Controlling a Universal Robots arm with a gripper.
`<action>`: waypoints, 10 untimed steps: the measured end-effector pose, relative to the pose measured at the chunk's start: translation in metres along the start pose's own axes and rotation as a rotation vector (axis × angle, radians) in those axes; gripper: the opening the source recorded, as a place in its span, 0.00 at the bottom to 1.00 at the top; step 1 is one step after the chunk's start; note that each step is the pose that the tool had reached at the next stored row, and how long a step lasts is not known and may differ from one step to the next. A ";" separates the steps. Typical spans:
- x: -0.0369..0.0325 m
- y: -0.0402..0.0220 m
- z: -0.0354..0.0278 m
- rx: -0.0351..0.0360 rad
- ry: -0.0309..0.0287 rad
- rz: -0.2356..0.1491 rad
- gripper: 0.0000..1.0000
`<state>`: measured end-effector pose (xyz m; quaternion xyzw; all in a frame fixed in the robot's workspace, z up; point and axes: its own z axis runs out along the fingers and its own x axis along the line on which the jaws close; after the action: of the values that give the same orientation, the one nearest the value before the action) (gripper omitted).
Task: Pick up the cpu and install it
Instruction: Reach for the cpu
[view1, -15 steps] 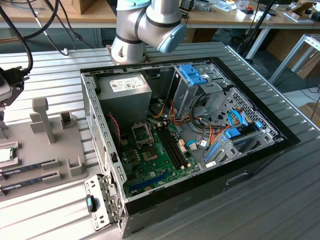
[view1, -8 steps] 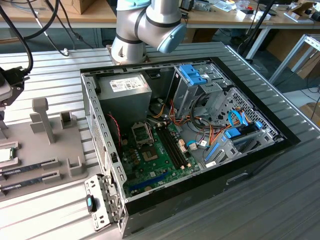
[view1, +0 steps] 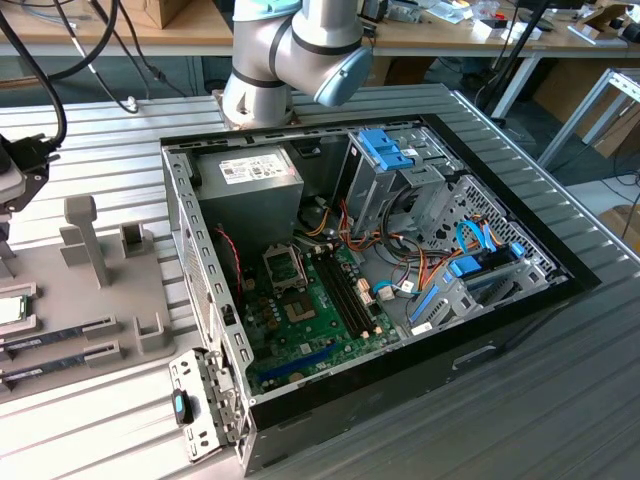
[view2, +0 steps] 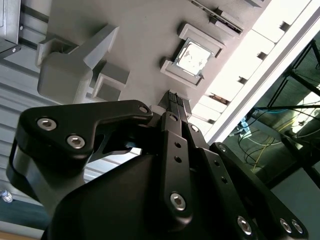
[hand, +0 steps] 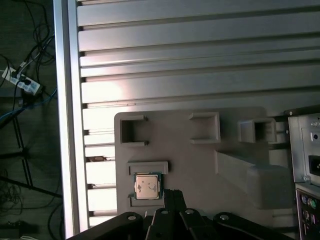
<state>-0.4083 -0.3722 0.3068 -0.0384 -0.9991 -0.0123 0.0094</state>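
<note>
The cpu (hand: 148, 186), a small square chip with a silver top and green rim, lies flat in a grey holder on the grey fixture plate (hand: 190, 160). It also shows in the second wrist view as cpu (view2: 192, 56) and at the exterior view's far left as cpu (view1: 12, 308). My gripper (view2: 178, 100) hovers above the plate just beside the chip, its black fingers pressed together and holding nothing. In the first wrist view the gripper (hand: 172, 196) tips sit right next to the chip's edge. The motherboard's socket (view1: 283, 268) lies inside the open computer case (view1: 200, 300).
Two long memory sticks (view1: 60, 340) rest in slots on the fixture plate near the cpu. Grey upright posts (view1: 85, 235) stand on the plate. The grey power supply (view1: 250, 185), drive cages and orange cables fill the case. The ribbed aluminium table edge (hand: 67, 125) runs beside the plate.
</note>
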 end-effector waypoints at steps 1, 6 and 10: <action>0.0000 0.0001 0.0002 0.0000 0.0000 0.000 0.11; 0.0000 0.0007 0.0013 -0.0001 0.0000 0.000 0.11; 0.0001 0.0013 0.0026 -0.0001 0.0000 0.000 0.11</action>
<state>-0.4083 -0.3708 0.3043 -0.0384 -0.9991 -0.0124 0.0094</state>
